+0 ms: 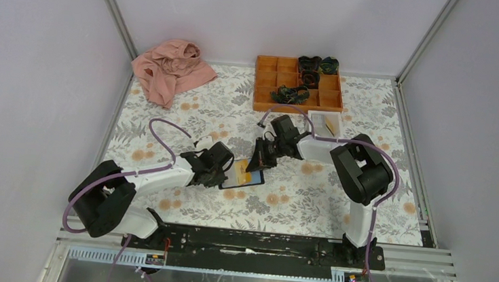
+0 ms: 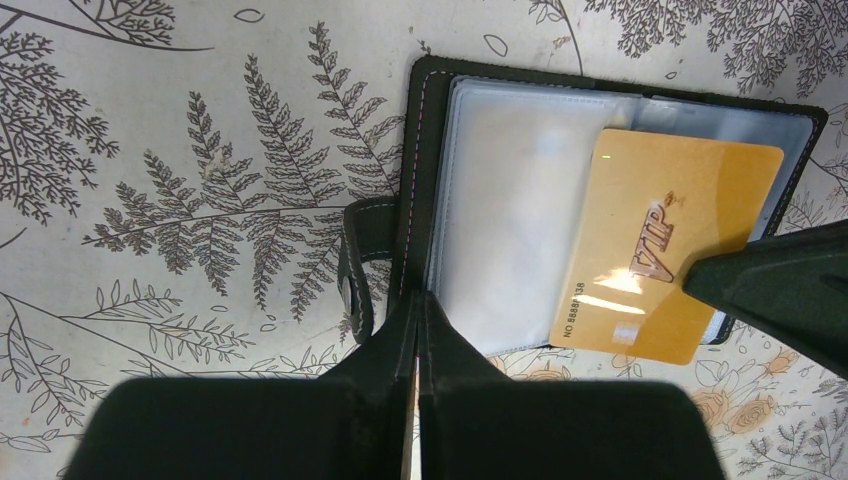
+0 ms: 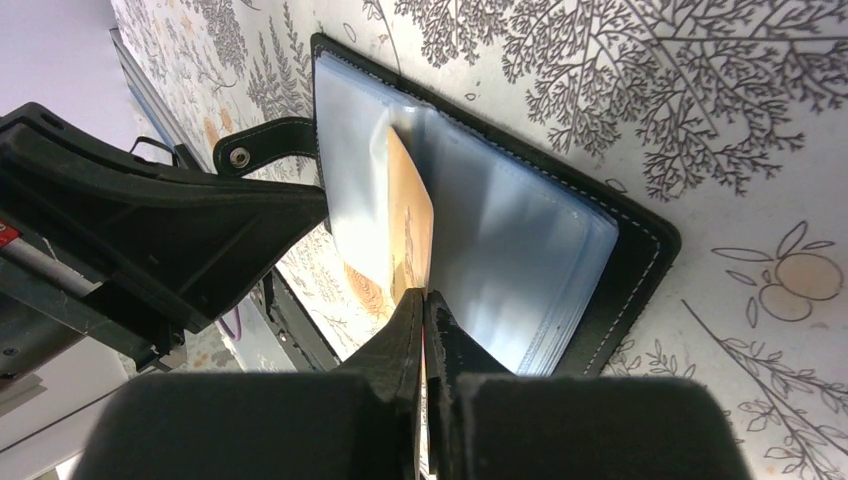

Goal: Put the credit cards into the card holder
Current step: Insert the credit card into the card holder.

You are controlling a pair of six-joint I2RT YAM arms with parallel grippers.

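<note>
The flowered table (image 1: 378, 193) bears everything. Well beyond the card holder lie a pink cloth (image 1: 171, 73) and an orange tray (image 1: 263, 81), with a small white tray (image 1: 315, 119) nearer to it. The card holder (image 2: 500, 200) lies open mid-table. The left gripper (image 2: 417, 310) is pinched tight on the holder's edge beside its strap. The right gripper (image 3: 422, 305) is clamped on a gold card (image 2: 665, 245), which rests over the holder's clear pockets and overhangs its edge.

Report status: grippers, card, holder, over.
Left gripper shut on card holder edge, holder lying open. Right gripper shut on gold VIP card, part-way among clear sleeves, sticking out. Nothing seen blocking.
</note>
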